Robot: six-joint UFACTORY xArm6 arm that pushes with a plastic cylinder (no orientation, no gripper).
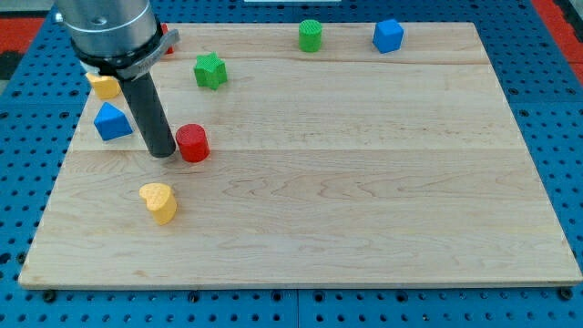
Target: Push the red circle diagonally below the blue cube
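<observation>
The red circle (192,143), a short red cylinder, stands left of the board's middle. My tip (163,152) is at the end of the dark rod, touching or almost touching the red circle's left side. The blue cube (387,35) sits near the view's top edge, right of centre, far from the red circle.
A green star (209,70) lies above the red circle. A green cylinder (311,35) is left of the blue cube. A blue triangular block (112,121) and a yellow block (106,86) lie left of the rod. A yellow heart (159,202) lies below it. A red block (167,41) is partly hidden behind the arm.
</observation>
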